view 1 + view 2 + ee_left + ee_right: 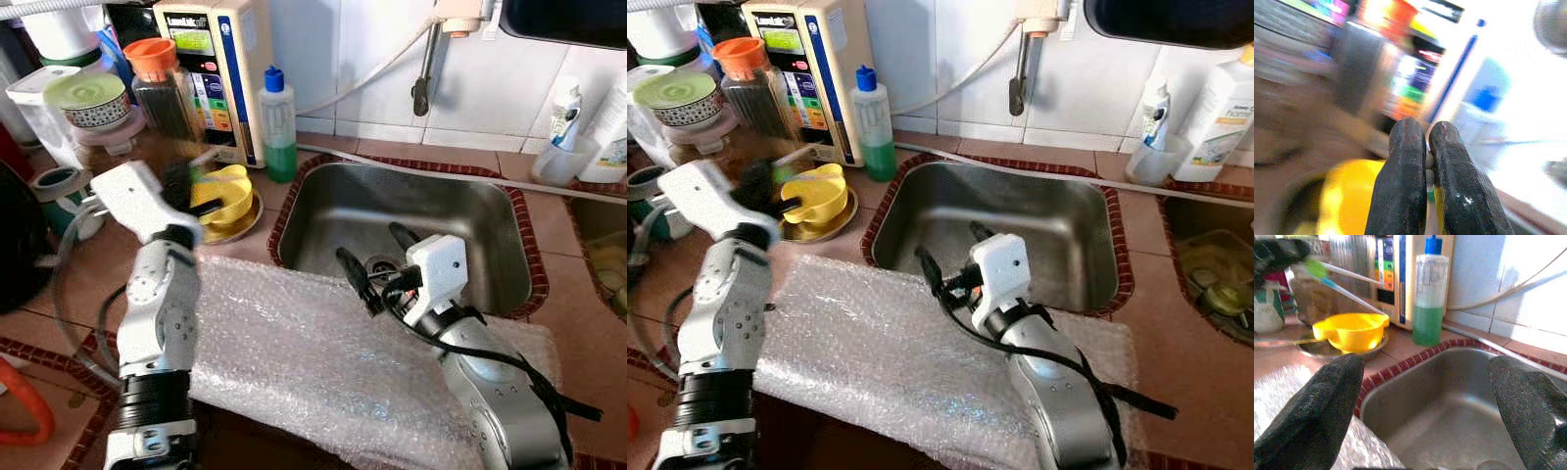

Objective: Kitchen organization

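Observation:
My left gripper hovers over the counter just left of a yellow bowl that sits on a metal plate. It is shut on a couple of thin sticks with green and blue ends, which slant down toward the bowl. In the left wrist view the gripper has its fingers pressed together, with the yellow bowl blurred below. My right gripper is open, with nothing between its fingers, over the near edge of the steel sink. A sheet of bubble wrap covers the counter in front of the sink.
A green soap bottle stands at the sink's back left corner beside a beige water machine. Jars, a jar with an orange lid, stacked bowls and a green and white mug crowd the left. Bottles stand at the right.

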Tool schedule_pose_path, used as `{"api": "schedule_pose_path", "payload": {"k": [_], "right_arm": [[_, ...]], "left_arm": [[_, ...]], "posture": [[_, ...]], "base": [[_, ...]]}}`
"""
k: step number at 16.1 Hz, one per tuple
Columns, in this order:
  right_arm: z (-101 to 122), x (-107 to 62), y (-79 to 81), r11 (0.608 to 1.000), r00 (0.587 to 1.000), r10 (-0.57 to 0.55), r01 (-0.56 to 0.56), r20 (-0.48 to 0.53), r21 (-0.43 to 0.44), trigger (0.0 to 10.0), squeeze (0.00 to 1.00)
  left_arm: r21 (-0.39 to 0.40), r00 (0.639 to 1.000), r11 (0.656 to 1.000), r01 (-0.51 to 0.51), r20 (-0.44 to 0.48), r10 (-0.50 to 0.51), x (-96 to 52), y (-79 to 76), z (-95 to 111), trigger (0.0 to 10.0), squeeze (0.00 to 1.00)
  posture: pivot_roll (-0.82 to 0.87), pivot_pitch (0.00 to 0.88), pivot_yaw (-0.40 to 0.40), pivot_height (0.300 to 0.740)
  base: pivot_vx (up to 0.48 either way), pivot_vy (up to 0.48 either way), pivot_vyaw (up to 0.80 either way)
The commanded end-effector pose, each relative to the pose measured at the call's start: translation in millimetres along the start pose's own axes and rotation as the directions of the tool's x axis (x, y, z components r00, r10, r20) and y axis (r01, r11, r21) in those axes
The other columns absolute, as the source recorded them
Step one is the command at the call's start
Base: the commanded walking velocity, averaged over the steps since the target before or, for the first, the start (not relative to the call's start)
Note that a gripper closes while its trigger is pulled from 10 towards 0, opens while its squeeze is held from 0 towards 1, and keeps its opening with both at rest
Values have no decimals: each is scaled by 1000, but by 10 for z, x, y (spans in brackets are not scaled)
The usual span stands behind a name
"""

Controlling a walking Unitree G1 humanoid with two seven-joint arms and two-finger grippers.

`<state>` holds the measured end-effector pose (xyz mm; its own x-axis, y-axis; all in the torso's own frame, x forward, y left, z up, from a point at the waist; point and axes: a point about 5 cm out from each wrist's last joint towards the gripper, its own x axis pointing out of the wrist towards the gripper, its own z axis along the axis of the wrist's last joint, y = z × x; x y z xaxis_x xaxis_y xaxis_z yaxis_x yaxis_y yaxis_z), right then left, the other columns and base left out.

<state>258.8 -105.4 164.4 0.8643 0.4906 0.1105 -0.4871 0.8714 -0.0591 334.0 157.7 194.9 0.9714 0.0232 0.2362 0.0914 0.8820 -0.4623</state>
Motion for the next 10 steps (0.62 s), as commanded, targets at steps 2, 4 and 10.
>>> {"api": "schedule_pose_path", "payload": {"k": [2,4,10], "right_arm": [[47,46,-71,998,999,-47,46,25,49,10000,0],[60,68,-127,986,994,-99,94,34,141,10000,0],[129,206,-220,956,988,-143,122,58,266,10000,0]], "left_arm": [[-116,992,986,123,-8,-124,37,-197,46,0,0],[-213,980,959,184,-32,-195,19,-302,2,0,0],[-368,905,872,322,-152,-397,-104,-569,-222,0,0]], "posture": [[5,35,77,740],[4,36,79,740],[5,39,86,740]], "base": [[0,0,0],[0,0,0],[0,0,0]]}}
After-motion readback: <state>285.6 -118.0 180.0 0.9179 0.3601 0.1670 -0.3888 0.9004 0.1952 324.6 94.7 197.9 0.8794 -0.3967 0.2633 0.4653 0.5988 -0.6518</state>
